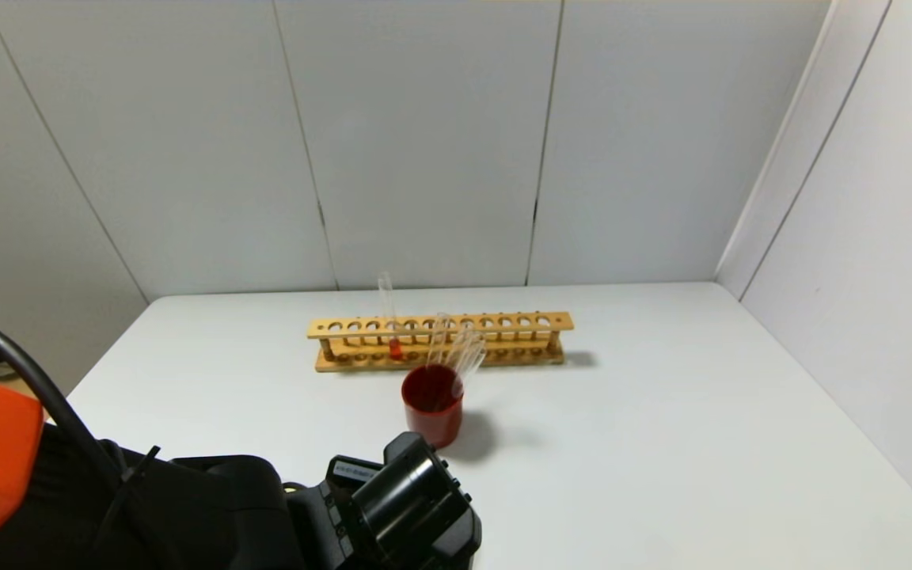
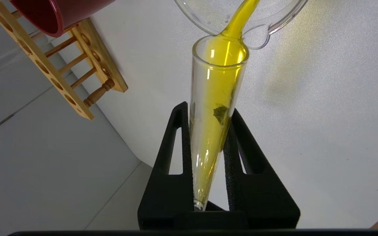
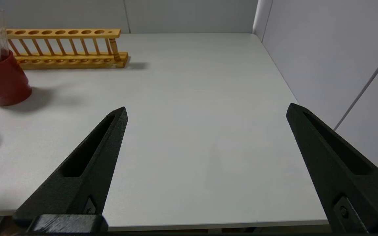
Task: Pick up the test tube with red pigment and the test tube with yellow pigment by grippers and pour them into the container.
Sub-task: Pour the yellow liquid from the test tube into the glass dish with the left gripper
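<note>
Left gripper [image 2: 208,118] clamped on yellow-pigment test tube [image 2: 217,98], tilted, yellow liquid streaming into glass container [image 2: 274,26]; right gripper [image 3: 205,113] idle, fingers wide apart.

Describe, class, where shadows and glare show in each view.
Head view: the red cup casts a soft shadow toward the robot's right. Left wrist view: bright streaks glint on the yellow tube in the left hand, and a yellowish shadow tints the table. Right wrist view: the rack throws a small shadow at its end.
</note>
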`<state>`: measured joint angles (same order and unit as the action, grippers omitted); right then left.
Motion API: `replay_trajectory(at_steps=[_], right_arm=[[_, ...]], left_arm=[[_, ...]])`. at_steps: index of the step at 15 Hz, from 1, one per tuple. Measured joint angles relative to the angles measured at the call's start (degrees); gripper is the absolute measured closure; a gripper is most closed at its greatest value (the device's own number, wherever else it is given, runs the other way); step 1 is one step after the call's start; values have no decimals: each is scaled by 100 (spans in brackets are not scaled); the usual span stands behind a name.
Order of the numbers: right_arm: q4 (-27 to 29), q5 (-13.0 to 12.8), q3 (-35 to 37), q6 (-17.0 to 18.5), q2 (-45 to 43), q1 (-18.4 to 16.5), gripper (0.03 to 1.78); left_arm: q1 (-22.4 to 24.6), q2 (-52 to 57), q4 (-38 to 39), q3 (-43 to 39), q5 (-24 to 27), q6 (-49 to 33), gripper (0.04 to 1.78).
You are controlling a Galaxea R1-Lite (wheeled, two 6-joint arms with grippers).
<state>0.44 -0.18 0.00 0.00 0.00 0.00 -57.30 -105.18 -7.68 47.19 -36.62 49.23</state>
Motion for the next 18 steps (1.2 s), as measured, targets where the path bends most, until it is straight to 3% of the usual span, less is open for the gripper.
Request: replay_trajectory(at_steps=[18], right_arm=[[0,0,0,0,0,0,11]], left_arm=[[-128,-304,-697,518,-285,146,150]])
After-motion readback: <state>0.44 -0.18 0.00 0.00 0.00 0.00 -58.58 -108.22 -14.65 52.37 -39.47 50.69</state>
